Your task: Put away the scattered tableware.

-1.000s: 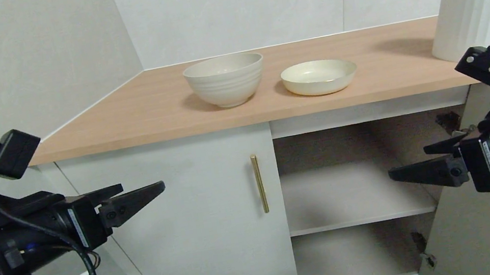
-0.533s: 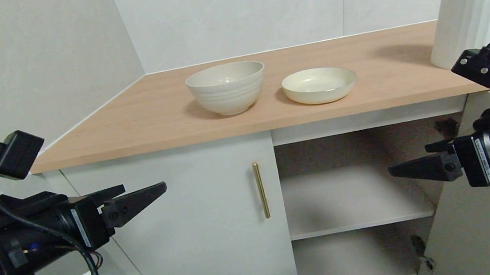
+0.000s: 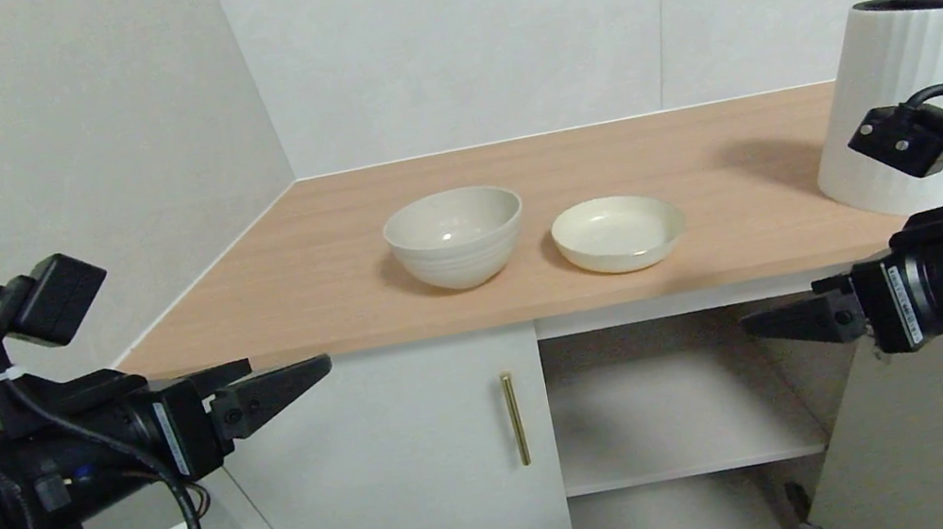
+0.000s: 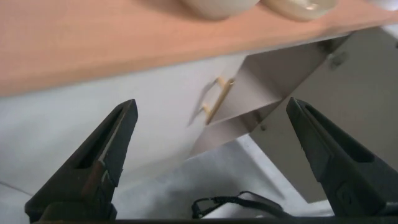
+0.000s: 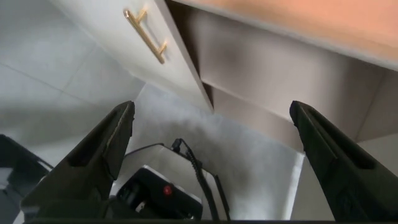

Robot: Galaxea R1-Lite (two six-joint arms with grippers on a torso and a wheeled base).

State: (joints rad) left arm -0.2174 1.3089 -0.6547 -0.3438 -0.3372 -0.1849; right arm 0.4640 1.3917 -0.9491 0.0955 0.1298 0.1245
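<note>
Where the tabletop (image 3: 319,271) crosses mid-frame, one ribbed cream bowl (image 3: 454,237) stands upright, with a shallow dish (image 3: 618,232) just beside it on the right, not touching; both interiors bare. Cabinet (image 3: 391,469) beneath: left-hand door shut, right-hand compartment open, shelf (image 3: 680,421) showing. White ribbed container (image 3: 923,98), upper right. Left tool (image 3: 288,372), lower left, and right tool (image 3: 781,310), lower right: both released, spread wide, grasping nothing.
</note>
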